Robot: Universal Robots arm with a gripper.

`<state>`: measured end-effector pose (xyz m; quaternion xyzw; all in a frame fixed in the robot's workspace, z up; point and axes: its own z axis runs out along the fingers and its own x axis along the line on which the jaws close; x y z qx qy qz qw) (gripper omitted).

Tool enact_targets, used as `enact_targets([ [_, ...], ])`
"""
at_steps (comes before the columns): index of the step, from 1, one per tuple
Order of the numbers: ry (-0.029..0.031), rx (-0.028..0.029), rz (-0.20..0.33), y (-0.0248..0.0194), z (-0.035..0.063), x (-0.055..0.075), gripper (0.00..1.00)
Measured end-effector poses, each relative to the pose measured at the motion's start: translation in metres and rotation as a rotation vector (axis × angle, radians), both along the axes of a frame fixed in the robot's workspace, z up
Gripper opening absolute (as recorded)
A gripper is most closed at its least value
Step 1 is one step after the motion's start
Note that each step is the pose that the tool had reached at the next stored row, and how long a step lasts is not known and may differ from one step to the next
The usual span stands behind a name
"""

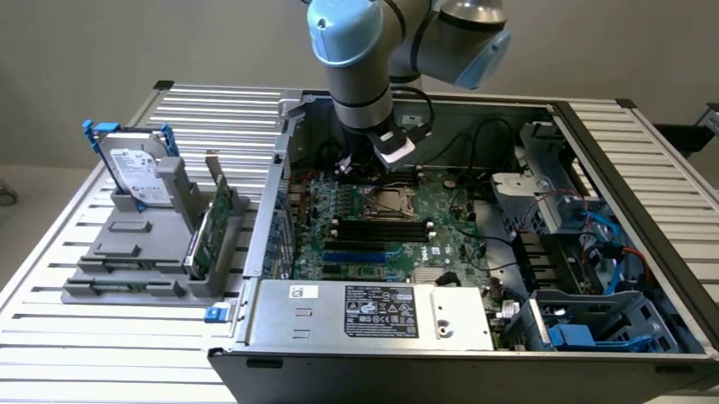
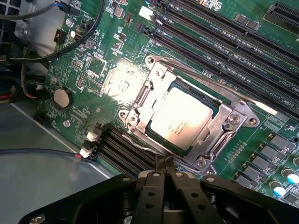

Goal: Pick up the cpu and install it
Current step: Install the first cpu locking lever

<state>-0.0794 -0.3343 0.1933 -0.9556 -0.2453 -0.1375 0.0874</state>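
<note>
At the exterior view's left, well apart from the jaws, a hard drive (image 1: 141, 175) with a blue bracket is standing in a grey rack (image 1: 130, 252). A thin green card (image 1: 214, 225) is standing on edge just beside it, its lower edge sinking out of sight in the rack. Further right, the arm (image 1: 357, 76) is reaching down into the open computer case (image 1: 337, 324), its bulk covering part of the motherboard (image 2: 93, 60) behind it. In the wrist view the gripper (image 2: 165, 163) is pressing its two black fingers together, clenched on nothing. The cpu (image 2: 180, 119) is lying flat inside the socket's metal frame (image 2: 233, 121), just beyond the fingertips and not touching them. Its printing is coming out too faint to read, and the fingertips are hiding the frame's nearest edge. Farthest right in the exterior view, blue cables (image 1: 601, 236) are running beside a drive cage (image 1: 595, 324).
</note>
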Motion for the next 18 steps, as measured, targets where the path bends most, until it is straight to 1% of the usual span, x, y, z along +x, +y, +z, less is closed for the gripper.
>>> enact_targets([
  [6, 0.0061, 0.0005, -0.018, 0.0032, -0.0006, 0.0013, 0.11],
  [7, 0.0076, 0.0007, -0.019, 0.0037, -0.0008, 0.0015, 0.11],
  [8, 0.0100, -0.0003, -0.021, 0.0041, -0.0009, 0.0016, 0.11],
  [9, 0.0161, -0.0019, -0.021, 0.0044, -0.0009, 0.0017, 0.11],
  [10, 0.0266, -0.0040, -0.021, 0.0045, -0.0009, 0.0017, 0.11],
  [12, 0.0554, -0.0097, -0.021, 0.0047, -0.0009, 0.0022, 0.11],
  [13, 0.0686, -0.0139, -0.021, 0.0050, -0.0009, 0.0023, 0.11],
  [14, 0.0799, -0.0185, -0.021, 0.0055, -0.0009, 0.0026, 0.11],
  [16, 0.0960, -0.0262, -0.021, 0.0062, -0.0008, 0.0033, 0.11],
  [17, 0.1016, -0.0289, -0.021, 0.0066, -0.0008, 0.0037, 0.11],
  [18, 0.1053, -0.0308, -0.021, 0.0069, -0.0008, 0.0042, 0.11],
])
